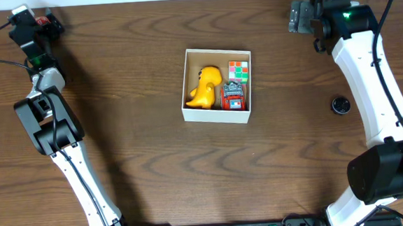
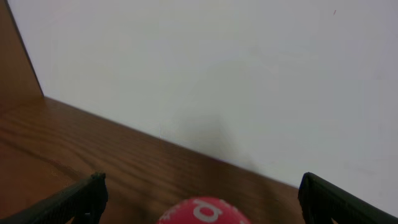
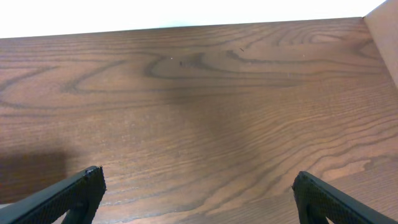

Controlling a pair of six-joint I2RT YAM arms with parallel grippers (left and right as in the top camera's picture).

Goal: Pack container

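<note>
Partly done — already in the container, at the middle of the table nearer its far edge: yellow dinosaur, puzzle cube, red toy. Probably left to pack: red ball at the far-left corner, ungripped between the wide-open jaws of the left gripper. Nothing in the right gripper, equally wide.

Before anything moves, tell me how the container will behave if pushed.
The container looks like thin cardboard, so its walls would probably flex under a pinch. Flat and shallow on the table, it should slide rather than tip. The yellow toy inside seems loose and may shift.
</note>
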